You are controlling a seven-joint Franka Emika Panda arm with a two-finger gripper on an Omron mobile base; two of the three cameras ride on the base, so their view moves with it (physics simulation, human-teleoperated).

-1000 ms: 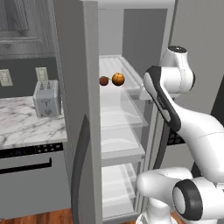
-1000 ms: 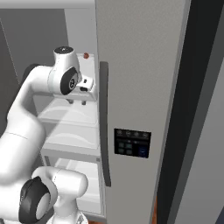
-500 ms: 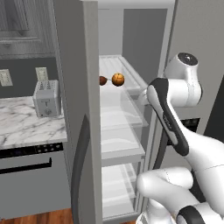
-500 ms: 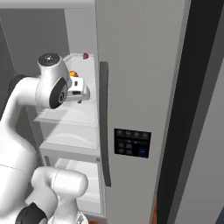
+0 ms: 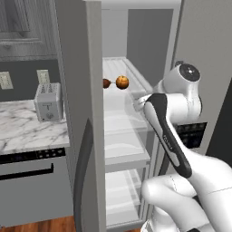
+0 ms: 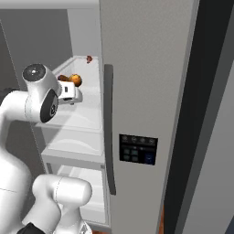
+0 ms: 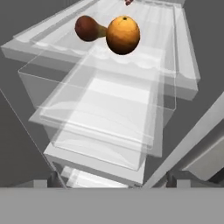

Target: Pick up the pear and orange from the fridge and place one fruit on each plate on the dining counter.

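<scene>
The fridge stands with its left door swung open. On its upper white shelf the orange lies just right of the dark reddish-brown pear. In the hand view the orange and the pear sit close together at the top, apart from the fingers. My gripper is open and holds nothing; its tips stand wide apart. It hovers in front of and a little below the fruit shelf. In the right base view the orange peeks over the hand. The plates and dining counter are out of view.
A toaster stands on the marble worktop left of the fridge. The shut right door carries a black dispenser panel and a long dark handle. Clear drawers sit below the fruit shelf. A small red item lies at the shelf's back.
The gripper is still wide open. The arm's elbow has sunk and drawn back, and the hand now points into the fridge at the fruit shelf.
</scene>
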